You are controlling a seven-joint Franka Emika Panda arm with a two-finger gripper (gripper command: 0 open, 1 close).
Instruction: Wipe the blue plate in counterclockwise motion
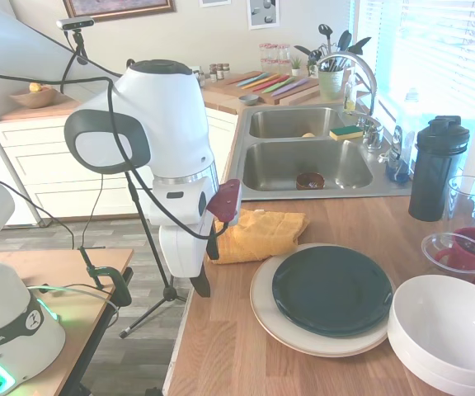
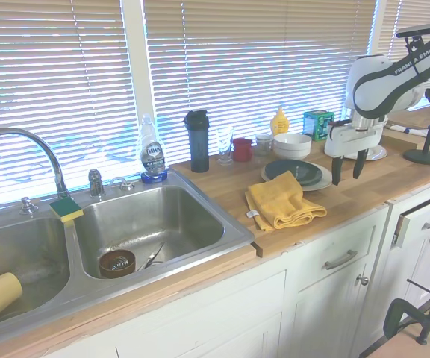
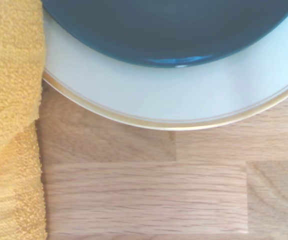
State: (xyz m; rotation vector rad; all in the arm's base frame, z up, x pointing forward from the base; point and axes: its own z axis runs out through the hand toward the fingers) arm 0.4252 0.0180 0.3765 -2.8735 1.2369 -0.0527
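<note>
The round, shiny, dark blue plate (image 1: 332, 289) sits on top of a bigger round cream plate (image 1: 264, 314) on the wooden desk (image 1: 221, 355). A crumpled yellow cloth towel (image 1: 258, 234) lies just beside the cream plate, touching its edge. A stack of white bowls (image 1: 448, 330) stands on the other side. The end effector (image 2: 347, 165) hangs above the desk near the plates, its fingers spread apart and holding nothing.
</note>
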